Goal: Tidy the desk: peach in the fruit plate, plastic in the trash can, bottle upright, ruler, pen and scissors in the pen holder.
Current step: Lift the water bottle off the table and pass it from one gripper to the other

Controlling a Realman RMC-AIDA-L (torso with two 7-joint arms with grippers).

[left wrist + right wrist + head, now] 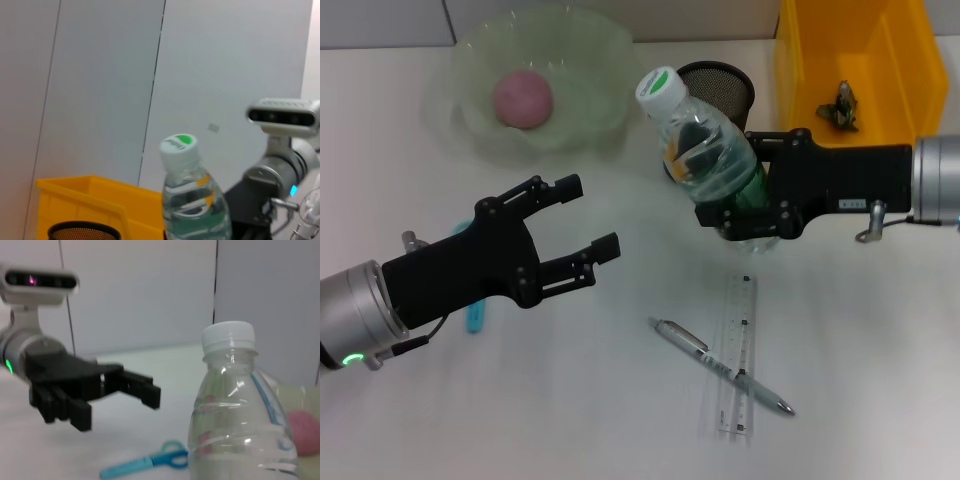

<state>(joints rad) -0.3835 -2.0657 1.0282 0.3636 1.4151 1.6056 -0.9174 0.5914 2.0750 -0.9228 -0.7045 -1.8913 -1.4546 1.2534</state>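
Observation:
My right gripper (745,190) is shut on the clear water bottle (705,150), whose white-and-green cap leans toward the pen holder (718,88); the bottle (240,430) fills the right wrist view. Left of the bottle my left gripper (592,215) hovers open and holds nothing. The pink peach (523,98) lies in the green fruit plate (470,60). On the table lie a clear ruler (738,330) and a silver pen (720,365) crossing it. The blue scissors (478,318) are mostly hidden under the left arm, and they show in the right wrist view (150,460). Crumpled plastic (842,105) sits in the yellow bin (800,70).
The black mesh pen holder stands just behind the bottle, with the yellow bin to its right at the table's far edge. The left wrist view shows the bottle (192,200), the bin (90,200) and the right arm (270,190) against a grey wall.

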